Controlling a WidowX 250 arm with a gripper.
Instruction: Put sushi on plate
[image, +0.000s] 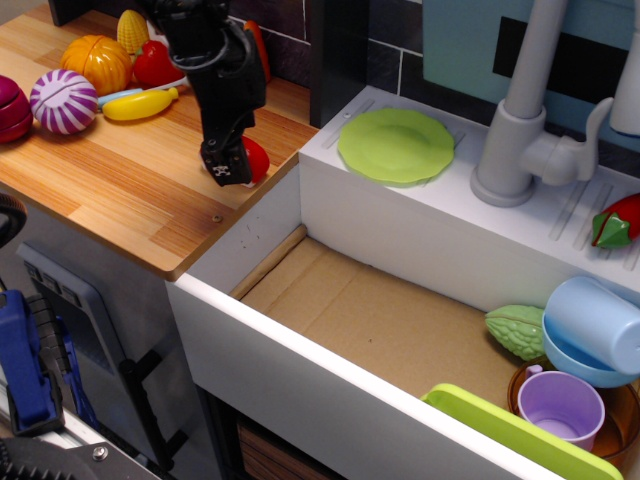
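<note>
The sushi (257, 158) lies on the wooden counter near its right edge. Only part of its red top shows; the white base is hidden behind the gripper. My black gripper (228, 168) is down on the sushi, with its fingers at the sushi's left side and touching or nearly touching the counter. I cannot tell how wide the jaws stand. The light-green round plate (396, 144) lies empty on the white sink ledge, to the right of the sushi and apart from it.
Toy vegetables (64, 100) and a banana (140, 104) lie at the counter's back left. The open sink (380, 320) holds a green gourd (515, 331), a blue cup (592, 326), a purple cup (560, 405) and a lime tray (510, 432). A grey faucet (520, 120) stands right of the plate.
</note>
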